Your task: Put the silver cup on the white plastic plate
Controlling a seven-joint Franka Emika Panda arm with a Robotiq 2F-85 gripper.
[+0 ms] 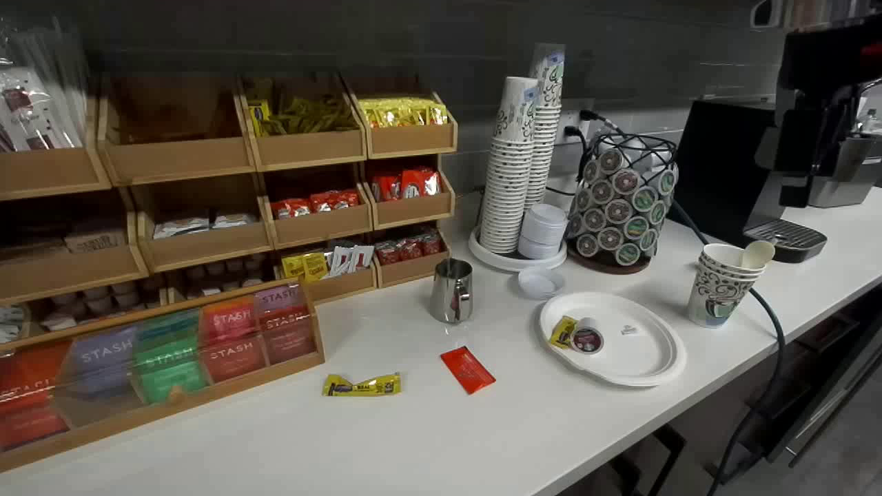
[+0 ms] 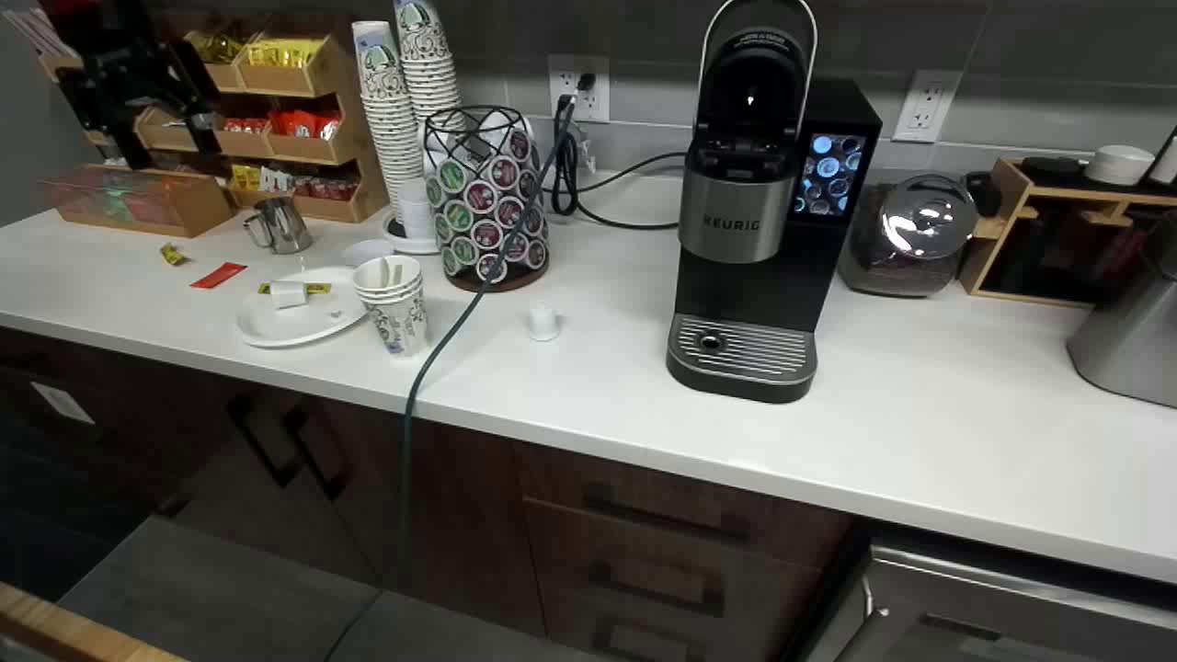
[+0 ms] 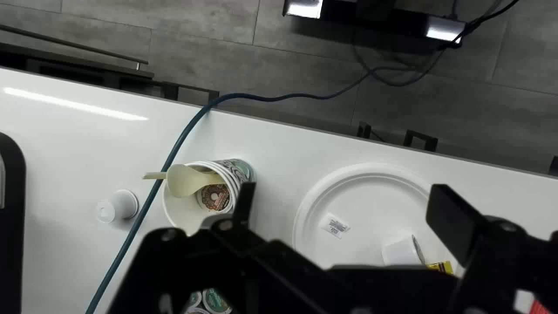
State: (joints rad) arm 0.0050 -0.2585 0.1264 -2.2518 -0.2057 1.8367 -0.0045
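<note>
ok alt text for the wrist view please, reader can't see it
Downward view past an open gripper at a white plate holding a coffee pod, a partly hidden yellow packet and a small printed white item. Left of the plate on the counter, nested paper cups hold a spoon and another pod; a dark cable crosses nearby.

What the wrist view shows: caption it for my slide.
Beyond the open gripper: the white plastic plate and nested paper cups.

In both exterior views, the tabletop [image 1: 386, 441] is seen slantwise from above, the wall [image 1: 406, 41] faced. In an exterior view the shelves [image 1: 320, 226] are shown nearer; in an exterior view the coffee machine [image 2: 736, 198] is shown frontally. From the wrist, the plate [image 3: 370, 213], shared by all, is looked down on past the gripper [image 3: 344, 200].
</note>
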